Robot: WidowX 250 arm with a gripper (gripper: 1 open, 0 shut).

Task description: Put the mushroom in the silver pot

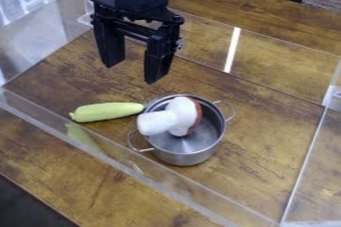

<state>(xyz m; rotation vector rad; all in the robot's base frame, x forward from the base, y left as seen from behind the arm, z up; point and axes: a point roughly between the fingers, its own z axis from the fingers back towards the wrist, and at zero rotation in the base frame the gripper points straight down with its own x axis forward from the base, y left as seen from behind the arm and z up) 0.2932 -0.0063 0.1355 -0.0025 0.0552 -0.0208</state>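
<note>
Camera view shows the mushroom (170,119) lying inside the silver pot (186,143) on the counter (266,102). It looks light and smooth; its fat white stem seems easiest to hold. Above, the gripper (135,60) hangs wide apart, holding nothing.

Single view only: set high in front, looking obliquely down from fairly near at the wooden table (266,62), below and beyond the open jaws of the gripper (134,64).
</note>
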